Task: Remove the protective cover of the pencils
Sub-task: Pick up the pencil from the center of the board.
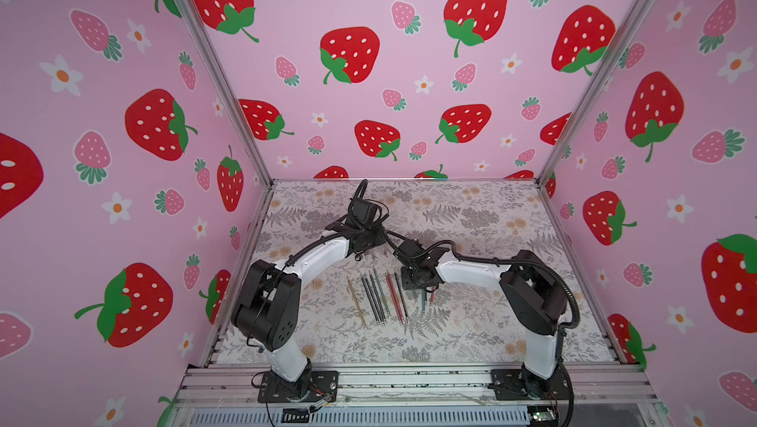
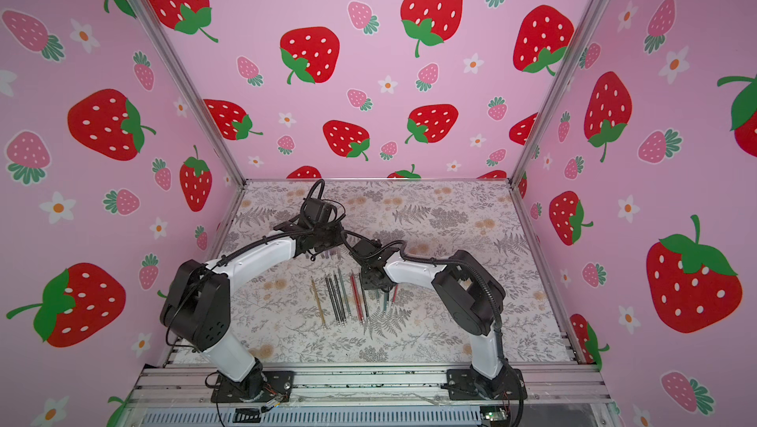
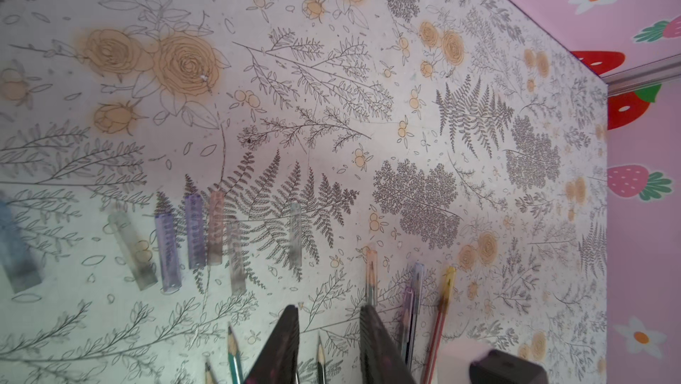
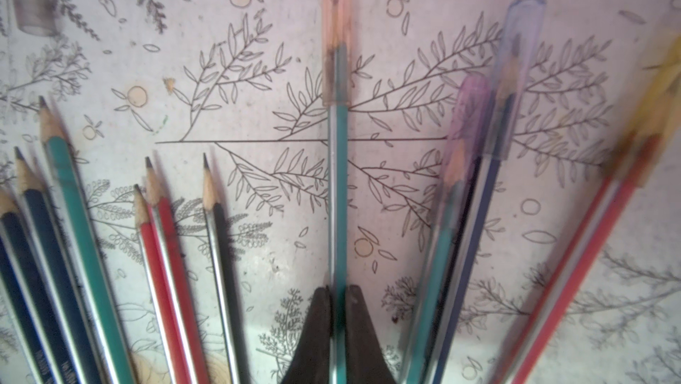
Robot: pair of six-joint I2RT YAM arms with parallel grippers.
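The pencils (image 1: 377, 298) lie side by side on the floral table in both top views. In the right wrist view my right gripper (image 4: 339, 290) is shut on a teal pencil (image 4: 339, 194) whose tip sits in a pale orange protective cover (image 4: 336, 32). Beside it lie more pencils with purple (image 4: 468, 120), blue (image 4: 516, 69) and yellow (image 4: 659, 98) covers, and several bare sharpened pencils (image 4: 166, 238) on the other side. My left gripper (image 3: 328, 310) is open just short of the orange cover (image 3: 371, 268), with a bare pencil tip (image 3: 320, 349) on the table under its gap.
Several loose clear covers (image 3: 195, 231) lie in a row on the table beyond the left gripper. The two wrists meet close together over the far ends of the pencils (image 2: 340, 298). Pink strawberry walls (image 1: 368, 56) enclose the table on three sides.
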